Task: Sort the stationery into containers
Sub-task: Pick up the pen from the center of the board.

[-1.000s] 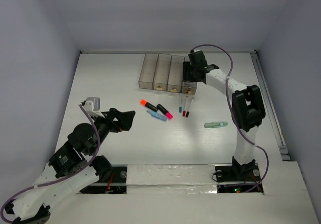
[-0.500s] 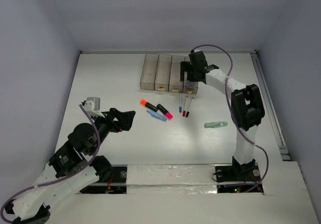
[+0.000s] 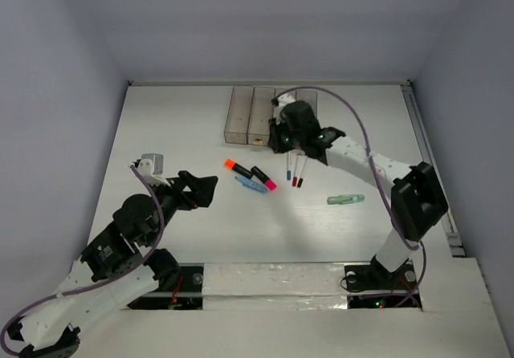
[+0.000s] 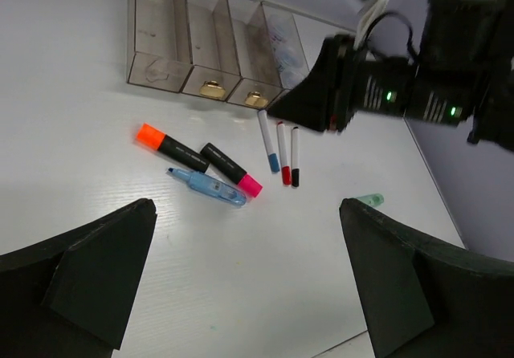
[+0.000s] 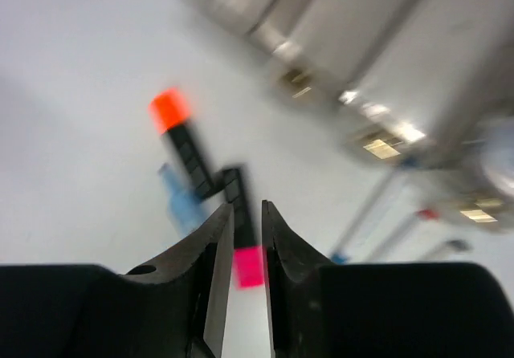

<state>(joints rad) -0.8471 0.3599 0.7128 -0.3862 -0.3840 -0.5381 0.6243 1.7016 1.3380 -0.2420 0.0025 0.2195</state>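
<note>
A white bench (image 3: 177, 133) seen from above. At its far middle stands a row of four joined translucent bins (image 3: 241, 119). Nearer lie an orange highlighter (image 3: 237, 168), a pink highlighter (image 3: 264, 178) and, touching the pink one, a light blue marker (image 3: 250, 184). Just to their right, three thin white pens (image 3: 296, 170) lie side by side. A pale green marker (image 3: 345, 200) lies well apart, further right.

The right arm reaches across the front of the bins. The right tool (image 5: 246, 209) is nearly closed and empty. Its blurred wrist view looks down on the pink highlighter. The left tool (image 3: 202, 188) hangs over the left of the bench, fingers spread wide, holding nothing.

The pink highlighter looks like the next thing to pick up. It should be light, stiff and smooth, and may roll. The middle of its black barrel, gripped across, seems the best hold. The marker against it could be nudged.
</note>
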